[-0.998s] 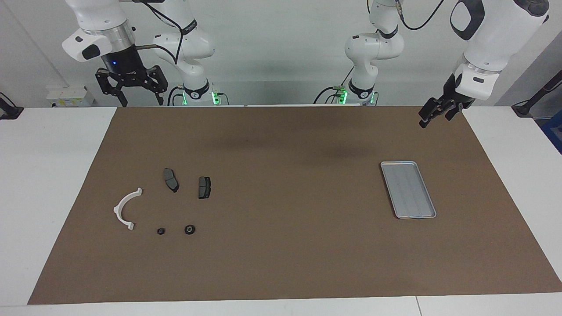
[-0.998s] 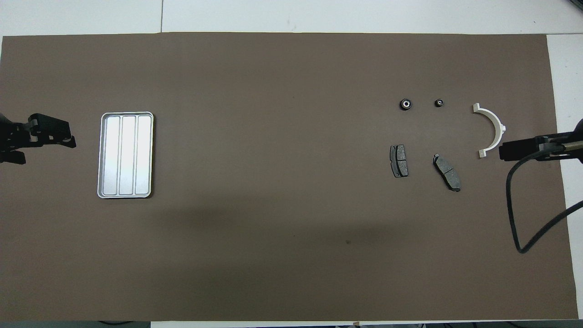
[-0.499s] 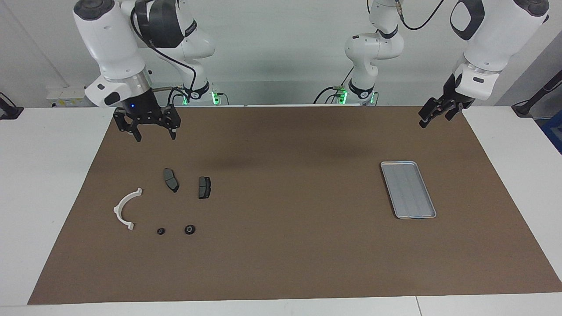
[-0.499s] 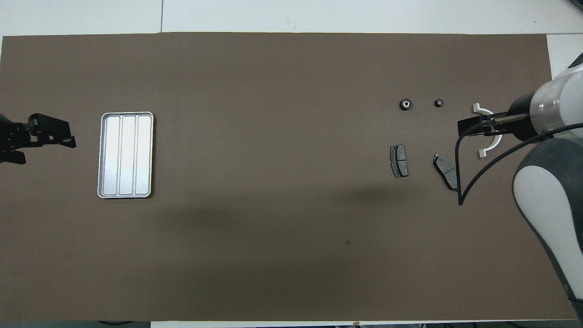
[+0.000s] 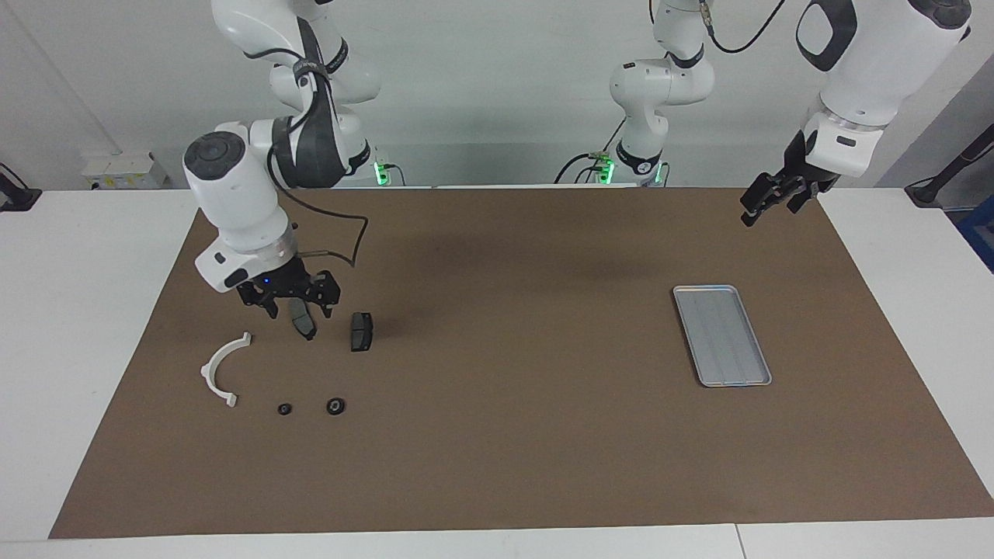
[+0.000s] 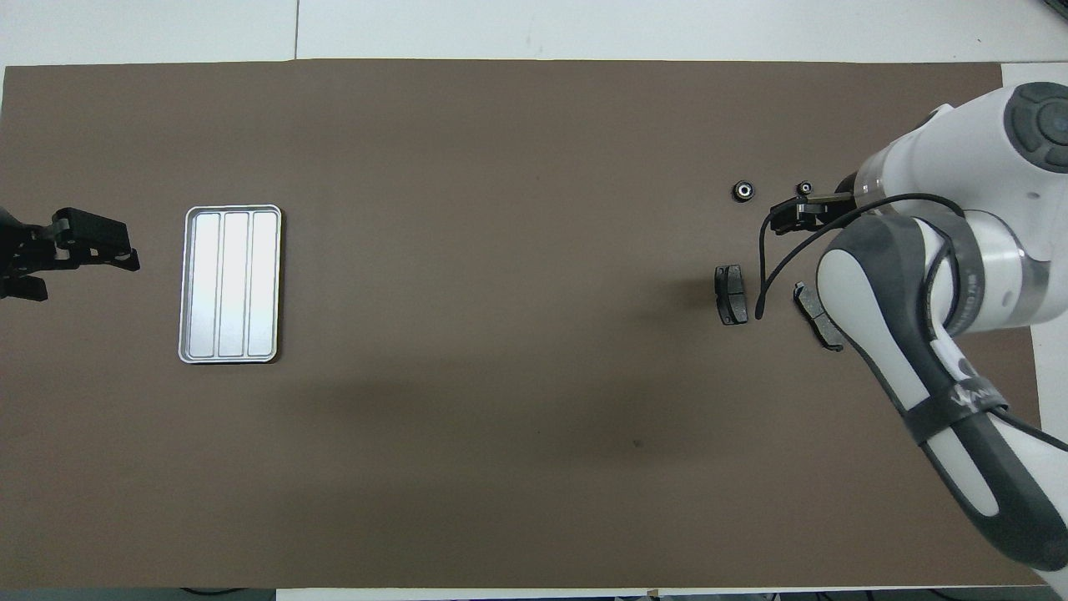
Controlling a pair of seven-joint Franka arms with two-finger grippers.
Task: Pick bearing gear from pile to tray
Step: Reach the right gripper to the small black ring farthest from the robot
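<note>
The right claw (image 5: 291,304) hangs spread wide over the pile (image 5: 283,365), and the left claw (image 5: 769,203) waits spread near the tray (image 5: 722,335).

Open mat (image 5: 512,404) between pile (image 5: 311,365) and tray (image 5: 722,335) — no obstacle.

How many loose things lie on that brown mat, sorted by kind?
White plastic half-ring: 1
Dark grey pad-shaped plates: 2
Small black round pieces: 2
Flat silver-grey metal tray: 1
Total: 6
</note>
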